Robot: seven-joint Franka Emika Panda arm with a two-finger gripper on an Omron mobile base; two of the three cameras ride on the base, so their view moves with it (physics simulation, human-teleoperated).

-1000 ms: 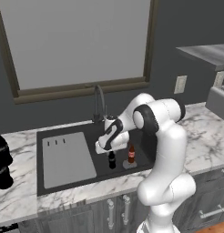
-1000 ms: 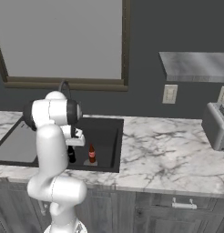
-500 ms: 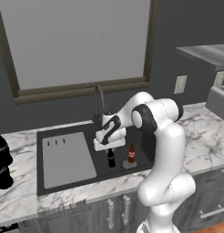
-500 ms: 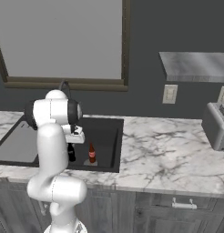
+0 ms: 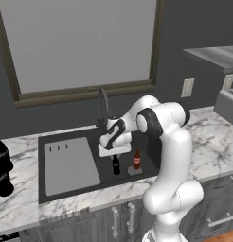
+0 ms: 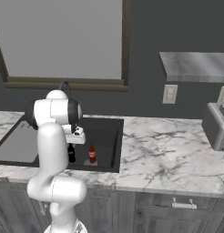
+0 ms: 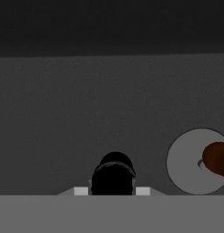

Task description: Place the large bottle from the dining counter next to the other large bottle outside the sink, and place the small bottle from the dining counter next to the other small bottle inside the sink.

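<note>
The small bottle (image 5: pixel 116 166), short and black, stands upright on the floor of the sink (image 5: pixel 90 188), just left of the other small bottle (image 5: pixel 136 159), which is reddish-brown. My gripper (image 5: pixel 114 156) points straight down over the black bottle and is shut on its top. In the hand view the black cap (image 7: pixel 113 175) sits at the bottom centre and the reddish bottle (image 7: pixel 218 159) stands on the round drain (image 7: pixel 191 164) to the right. From the right base view the black bottle (image 6: pixel 71 154) and the reddish one (image 6: pixel 92 154) stand close together, a small gap between them. The dining counter is out of view.
A grey ribbed drainboard (image 5: pixel 71 165) covers the sink's left half, and the curved dark faucet (image 5: pixel 103 101) rises behind the hand. Tall black bottles (image 5: pixel 1 165) stand on the marble counter left of the sink. A toaster (image 6: pixel 216 125) sits far right.
The hand has risen slightly and shifted a little left over the basin. The black bottle stays in the same spot beside the reddish one.
</note>
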